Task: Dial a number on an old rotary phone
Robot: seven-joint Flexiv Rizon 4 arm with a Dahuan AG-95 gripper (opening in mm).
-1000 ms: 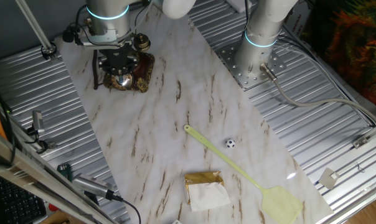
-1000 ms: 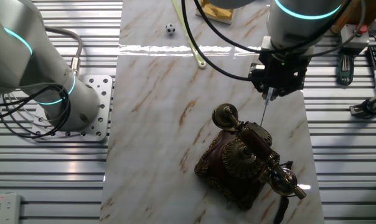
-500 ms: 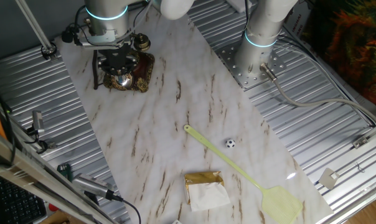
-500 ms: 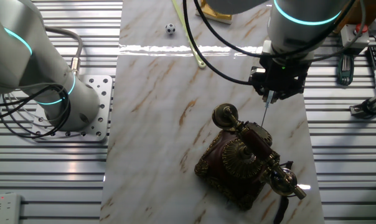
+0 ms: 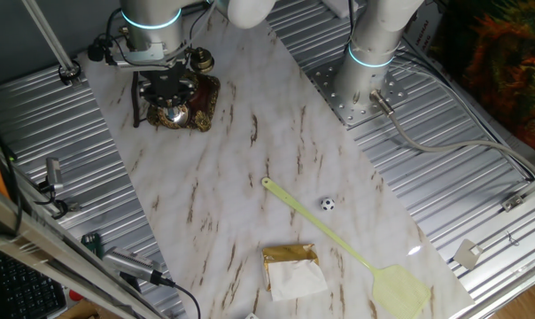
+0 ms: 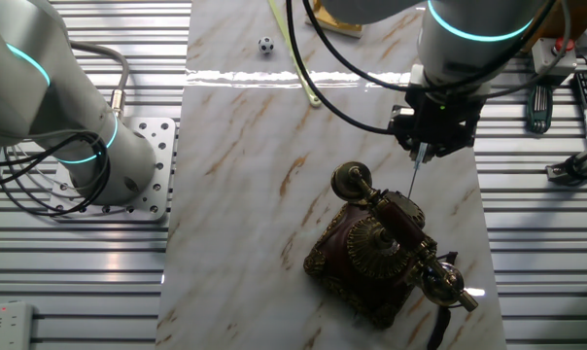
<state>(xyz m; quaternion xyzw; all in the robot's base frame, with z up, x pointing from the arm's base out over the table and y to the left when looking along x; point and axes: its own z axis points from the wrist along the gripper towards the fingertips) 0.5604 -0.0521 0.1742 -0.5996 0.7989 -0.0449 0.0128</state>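
Note:
The old rotary phone (image 6: 376, 255) stands on the marble board, with a dark bronze body, a round brass dial (image 6: 370, 244) and a red-and-brass handset (image 6: 402, 212) lying on its cradle. My gripper (image 6: 422, 148) hangs just beyond the phone's far side, shut on a thin grey rod (image 6: 413, 173). The rod points down, and its tip is close to the middle of the handset. In the one fixed view the gripper (image 5: 166, 89) sits right over the phone (image 5: 195, 105) and hides most of it.
A yellow fly swatter (image 5: 338, 244), a small black-and-white ball (image 5: 327, 204) and a gold box with white tissue (image 5: 292, 268) lie on the board far from the phone. The arm's base (image 6: 89, 146) stands beside the board. Tools (image 6: 536, 105) lie on the ribbed metal table.
My gripper has edged very slightly toward the phone with the rod in it. The phone and handset have not moved.

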